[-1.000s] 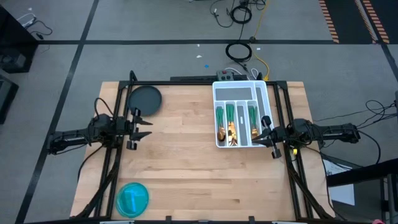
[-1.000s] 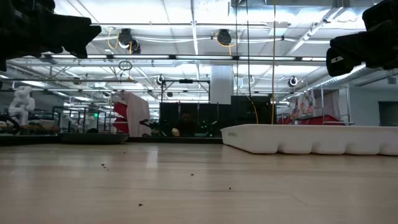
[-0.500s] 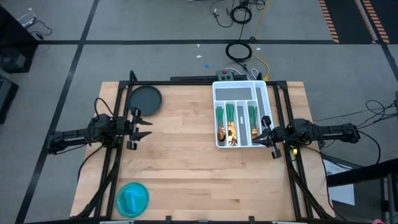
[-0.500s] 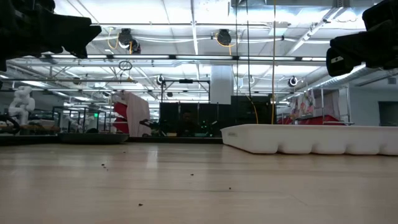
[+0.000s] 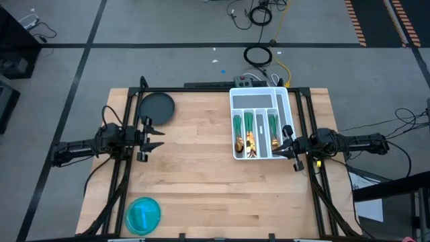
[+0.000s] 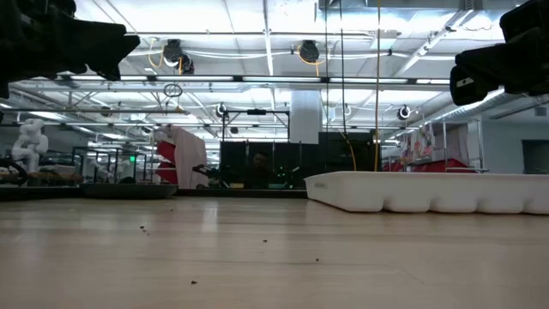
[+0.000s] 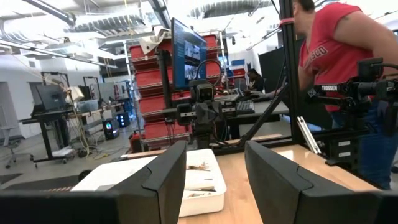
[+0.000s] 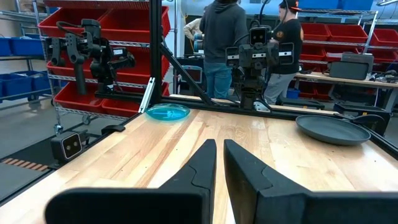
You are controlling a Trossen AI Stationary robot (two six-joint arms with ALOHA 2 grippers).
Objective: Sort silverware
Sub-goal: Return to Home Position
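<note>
No change is seen on the table (image 5: pixel 201 181) against the frames of a second and half a second ago: both arms, the white tray (image 5: pixel 259 98) and everything around it are found in the same places. The only difference is noted in the low view, far in the room behind the tray (image 6: pixel 429 190), where a distant figure has shifted slightly.

The silverware (image 5: pixel 249 123) is held in the tray's long compartments. It is laid in three groups, with the teal handles toward the tray's far end and the gold heads toward its near end. The forks, knives and spoons cannot be told apart.

The right gripper (image 5: pixel 282 148) is stopped above the tray's near right corner, by the end where the gold heads lie. In its wrist view the right gripper (image 8: pixel 219 144) is seen with its fingers drawn almost together, only a thin slit left between them, and nothing gripped.

The left gripper (image 5: pixel 158 138) is kept well to the left of the tray. In its wrist view the left gripper (image 7: pixel 214 149) is seen partly open and empty, with the tray (image 7: pixel 155 174) ahead of it.

A dark plate (image 5: pixel 155 107) is set to the tray's left, level with its far end. A blue bowl (image 5: pixel 143 214) is placed well apart from the tray, toward the near left corner.
</note>
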